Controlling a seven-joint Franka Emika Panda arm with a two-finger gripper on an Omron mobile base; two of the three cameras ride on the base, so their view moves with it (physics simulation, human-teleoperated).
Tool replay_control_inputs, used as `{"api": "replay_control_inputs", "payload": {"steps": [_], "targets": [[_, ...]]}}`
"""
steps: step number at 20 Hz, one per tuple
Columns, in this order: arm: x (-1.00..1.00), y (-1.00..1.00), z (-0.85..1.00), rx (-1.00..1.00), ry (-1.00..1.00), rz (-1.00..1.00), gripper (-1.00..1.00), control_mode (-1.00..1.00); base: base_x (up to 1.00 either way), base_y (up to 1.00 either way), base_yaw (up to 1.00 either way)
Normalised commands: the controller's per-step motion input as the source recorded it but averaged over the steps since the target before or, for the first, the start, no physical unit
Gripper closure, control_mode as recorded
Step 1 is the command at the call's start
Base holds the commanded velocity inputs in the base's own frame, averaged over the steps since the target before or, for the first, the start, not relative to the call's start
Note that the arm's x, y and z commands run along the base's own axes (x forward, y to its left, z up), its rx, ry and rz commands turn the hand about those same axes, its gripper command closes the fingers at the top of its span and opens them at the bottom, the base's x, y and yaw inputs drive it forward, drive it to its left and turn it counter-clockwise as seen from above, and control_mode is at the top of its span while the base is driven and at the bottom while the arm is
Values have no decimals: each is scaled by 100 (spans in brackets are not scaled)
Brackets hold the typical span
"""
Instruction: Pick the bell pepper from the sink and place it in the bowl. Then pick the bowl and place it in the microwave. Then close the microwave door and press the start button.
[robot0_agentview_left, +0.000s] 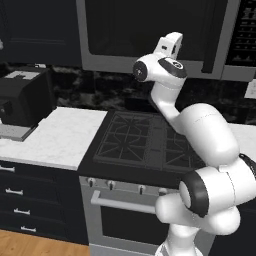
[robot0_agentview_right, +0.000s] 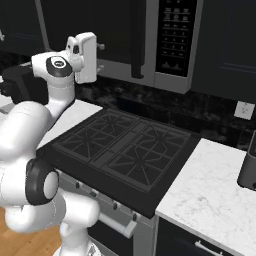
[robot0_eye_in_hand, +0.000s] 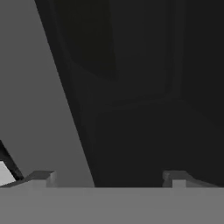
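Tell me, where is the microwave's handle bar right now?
In the right base view the handle bar stands upright on the closed microwave door, just left of the dark control panel and above the stove.

glossy white rounded arm (robot0_agentview_left: 210, 135), dark joint rings, boxy white hand (robot0_agentview_right: 86, 57)

The microwave (robot0_agentview_right: 150, 45) hangs above the stove — a grey over-range unit with a dark control panel (robot0_agentview_right: 175, 35) of small buttons at its right. The microwave door (robot0_agentview_left: 150, 30) sits shut, flush with the frame, its big dark glass window grey-framed and its vertical handle bar (robot0_agentview_right: 137, 40) just left of the panel. The hand view shows dim glass and grey framing close up — probably this door.
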Motion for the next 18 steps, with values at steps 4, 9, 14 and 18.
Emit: {"api": "replay_control_inputs", "payload": {"steps": [4, 9, 14, 18], "targets": [[-71, 12, 34, -12, 1, 7, -100, -100, 0, 0, 0], [-57, 2, 33, 18, -4, -1, -100, -100, 0, 0, 0], [-81, 0, 8, 55, -17, -17, -100, -100, 0, 0, 0], [-62, 4, 1, 40, -31, -11, -100, -100, 0, 0, 0]]}}
